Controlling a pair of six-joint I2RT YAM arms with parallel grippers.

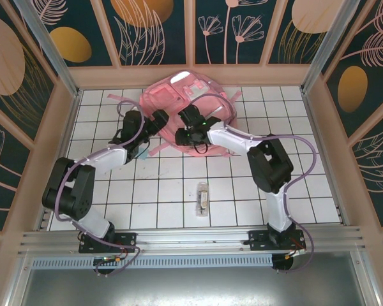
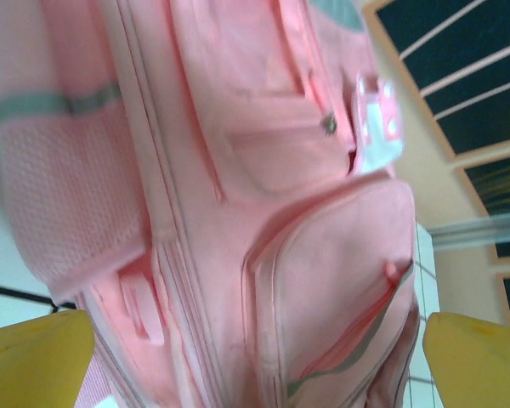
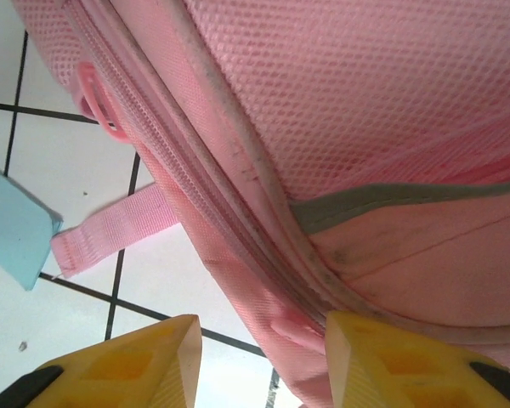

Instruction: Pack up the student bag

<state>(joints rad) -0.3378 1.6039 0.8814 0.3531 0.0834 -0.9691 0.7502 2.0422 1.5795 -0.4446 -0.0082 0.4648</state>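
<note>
**Tiled table (image 1: pixel 147 213), seen from above, near edge to far edge.**

- **Near edge:** 2 arm bases (image 1: pixel 108 241). A small slim packet (image 1: pixel 203 196) lies on the tiles between them, well apart from the other things.
- **Left arm (image 1: pixel 83 175):** the elbow is folded back toward the left edge, and the forearm reaches forward and to the right. The left gripper (image 2: pixel 257 327) faces the front of the student bag (image 1: pixel 201 102). Its 2 yellow fingers (image 2: pixel 34 361) are spread wide and hold nothing.
- **Right arm (image 1: pixel 268 166):** the elbow is raised near the right side, and the forearm stretches leftward. The right gripper (image 3: pixel 262 327) sits low at the near side of the bag with its fingers apart. 1 finger lies against the zip seam and the other is over bare tile, so nothing is clamped.
- **Beside the bag:** a pink strap (image 3: pixel 110 229) trails from the bag onto the tiles, just beside a pale-blue flat piece (image 3: pixel 13 234).
- **Far edge:** the bag lies at the middle of this edge, with its white patch (image 1: pixel 180 78) toward the far wall. Its front pockets (image 2: pixel 340 289) appear closed, and their contents are hidden.
</note>
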